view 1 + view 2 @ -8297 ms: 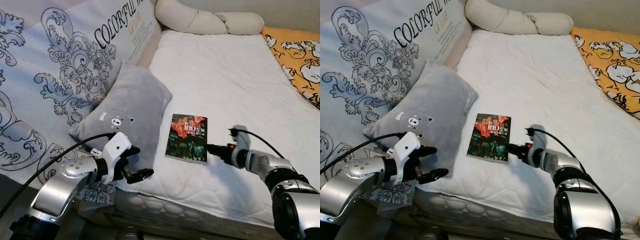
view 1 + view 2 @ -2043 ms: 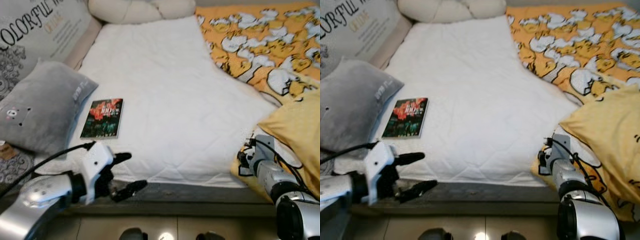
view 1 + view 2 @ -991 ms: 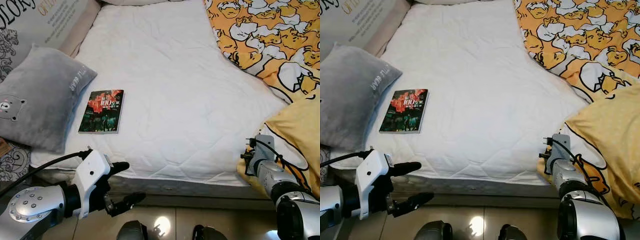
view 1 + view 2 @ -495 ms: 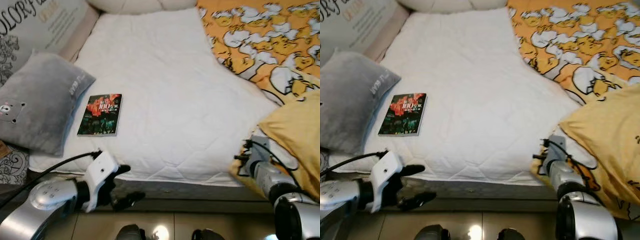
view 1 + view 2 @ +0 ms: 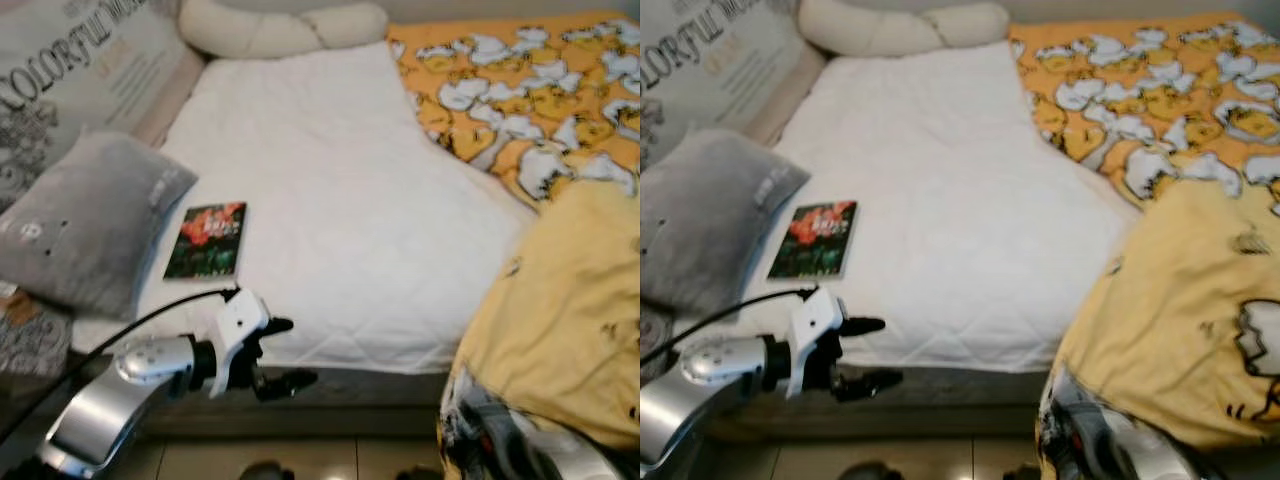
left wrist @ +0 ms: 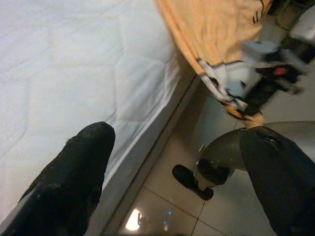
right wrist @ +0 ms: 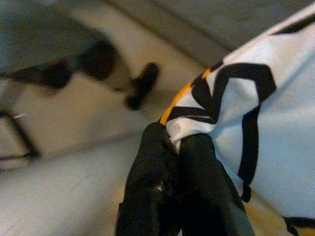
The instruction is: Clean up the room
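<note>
An orange duck-print blanket [image 5: 556, 330] hangs lifted over the bed's near right corner, its plain yellow underside facing me. In the right wrist view my right gripper [image 7: 173, 138] is shut on the blanket's black-and-white printed edge [image 7: 246, 108]. My left gripper [image 5: 295, 352] is open at the mattress's front edge, nothing between its fingers [image 6: 78, 172]. A dark book [image 5: 205, 240] with a red cover picture lies flat on the white mattress [image 5: 330, 160], just beyond the left gripper. A grey bear pillow [image 5: 85, 220] rests left of the book.
A long cream bolster [image 5: 280, 28] lies across the head of the bed. A large printed cushion [image 5: 70, 60] leans along the left side. Glossy tiled floor [image 5: 300, 455] runs in front of the bed.
The blanket has come down and toward me, now covering my right arm and the bed's right corner. My left gripper moved nearer the mattress edge. The camera shifted.
</note>
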`<state>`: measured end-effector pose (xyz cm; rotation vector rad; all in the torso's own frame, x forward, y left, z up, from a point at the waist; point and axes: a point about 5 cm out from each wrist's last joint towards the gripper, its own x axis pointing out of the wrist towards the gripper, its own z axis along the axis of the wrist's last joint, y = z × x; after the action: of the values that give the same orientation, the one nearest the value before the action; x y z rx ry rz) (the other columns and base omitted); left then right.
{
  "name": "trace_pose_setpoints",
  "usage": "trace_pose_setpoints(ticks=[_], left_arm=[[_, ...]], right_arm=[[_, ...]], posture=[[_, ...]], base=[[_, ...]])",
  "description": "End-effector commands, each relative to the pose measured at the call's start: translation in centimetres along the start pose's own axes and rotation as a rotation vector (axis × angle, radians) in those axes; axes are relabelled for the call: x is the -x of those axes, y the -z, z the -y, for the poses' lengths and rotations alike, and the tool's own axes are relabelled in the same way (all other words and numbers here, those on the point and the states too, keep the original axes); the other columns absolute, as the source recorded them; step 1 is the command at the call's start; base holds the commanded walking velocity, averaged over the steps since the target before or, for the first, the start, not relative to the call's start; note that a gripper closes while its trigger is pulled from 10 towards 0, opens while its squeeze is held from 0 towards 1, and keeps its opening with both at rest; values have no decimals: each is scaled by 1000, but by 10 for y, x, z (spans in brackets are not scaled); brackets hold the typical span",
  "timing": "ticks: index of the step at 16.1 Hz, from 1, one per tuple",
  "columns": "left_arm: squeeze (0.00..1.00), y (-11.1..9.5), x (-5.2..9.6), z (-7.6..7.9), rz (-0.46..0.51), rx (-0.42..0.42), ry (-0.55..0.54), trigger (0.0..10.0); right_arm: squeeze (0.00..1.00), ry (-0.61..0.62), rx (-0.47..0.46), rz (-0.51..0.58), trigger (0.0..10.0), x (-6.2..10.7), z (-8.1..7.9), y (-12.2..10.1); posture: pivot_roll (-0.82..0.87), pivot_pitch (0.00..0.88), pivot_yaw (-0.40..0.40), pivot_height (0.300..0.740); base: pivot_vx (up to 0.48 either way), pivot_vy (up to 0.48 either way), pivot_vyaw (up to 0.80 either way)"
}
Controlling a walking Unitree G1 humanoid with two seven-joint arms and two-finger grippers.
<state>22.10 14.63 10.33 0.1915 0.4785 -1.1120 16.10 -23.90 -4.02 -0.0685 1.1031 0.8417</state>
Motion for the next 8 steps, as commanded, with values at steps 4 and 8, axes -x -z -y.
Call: trace_pose_setpoints(ticks=[4,8], left_arm=[[0,1,-5,-1,-3,-24,24,10000],[0,2,-4,-2,1,-23,12,10000]], right_arm=[[592,-143,209,-65,10000,-3,-25,-7],[1000,-73,254,-123,10000,9,-21,-17]], posture=[[35,0,115,740],[52,0,100,740]], base=[[0,0,0],[0,0,0]])
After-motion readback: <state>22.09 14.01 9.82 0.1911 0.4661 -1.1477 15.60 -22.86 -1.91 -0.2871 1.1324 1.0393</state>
